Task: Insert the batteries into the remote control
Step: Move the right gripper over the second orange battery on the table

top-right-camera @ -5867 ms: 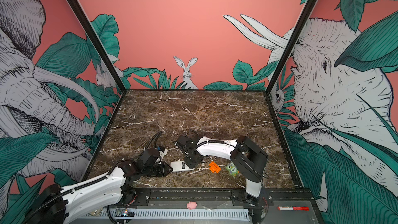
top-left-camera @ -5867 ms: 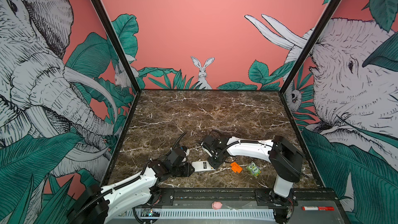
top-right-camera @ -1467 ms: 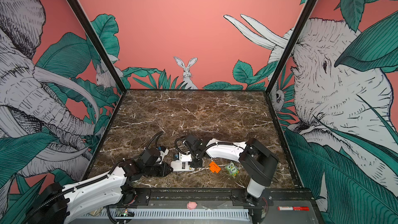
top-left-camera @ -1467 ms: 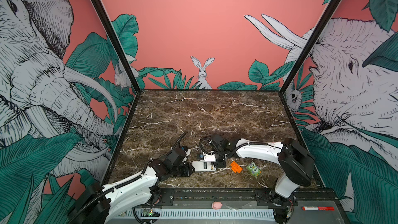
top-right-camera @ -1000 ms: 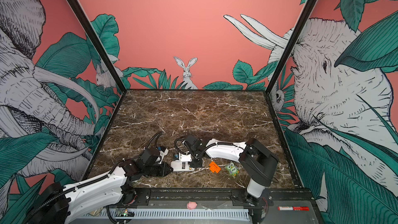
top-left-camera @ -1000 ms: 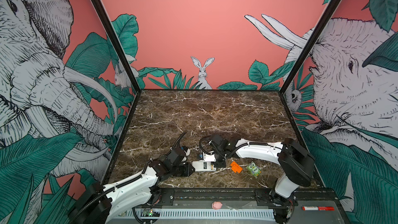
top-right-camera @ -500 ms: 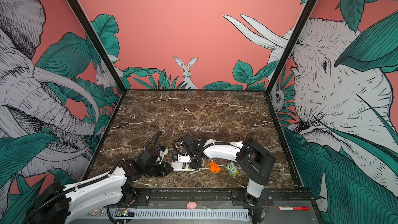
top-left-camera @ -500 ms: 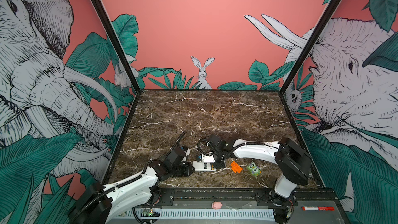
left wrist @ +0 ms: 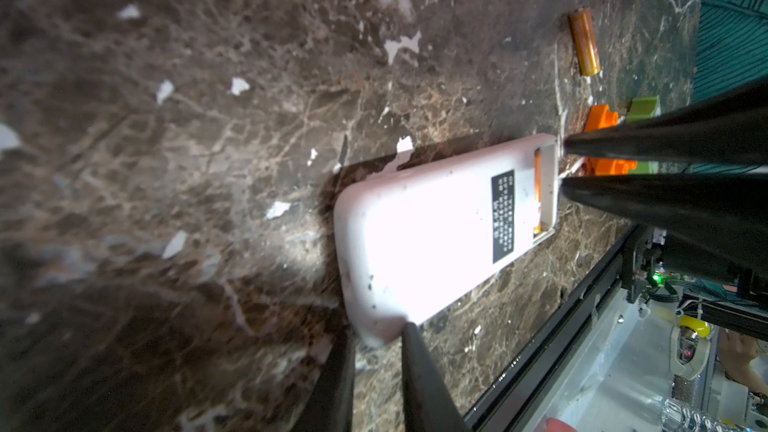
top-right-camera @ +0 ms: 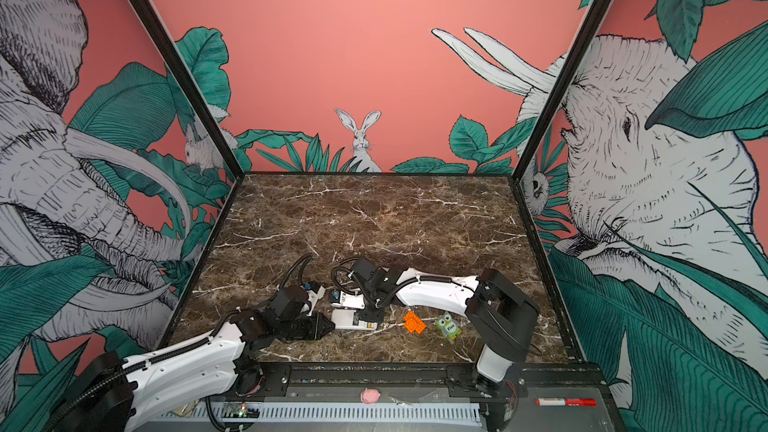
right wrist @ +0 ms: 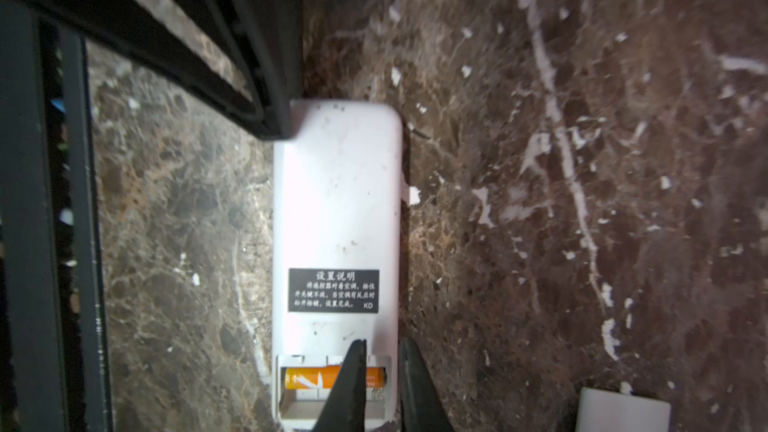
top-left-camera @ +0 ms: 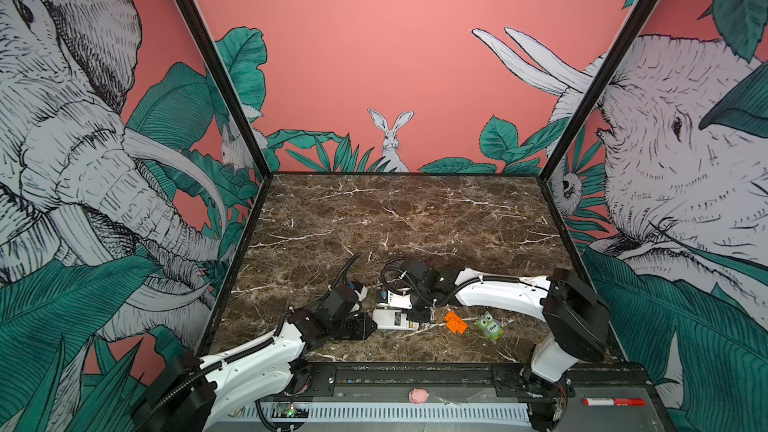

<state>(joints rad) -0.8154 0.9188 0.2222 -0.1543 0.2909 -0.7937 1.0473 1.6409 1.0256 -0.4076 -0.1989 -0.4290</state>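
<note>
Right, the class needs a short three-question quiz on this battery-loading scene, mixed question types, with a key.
1. True or false: both slots of the remote control hold a battery.
2. Which face of the remote is up? A red front, B white back with label.
3. Fill in: the tips at the open compartment belong to the ___ arm.
Key: 1 false, the seated battery fills one slot, the loose battery lies on the table. 2 B. 3 right gripper.

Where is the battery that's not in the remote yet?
In the left wrist view the loose battery lies on the marble table, past the open end of the remote control and a little beyond the orange brick.
</note>
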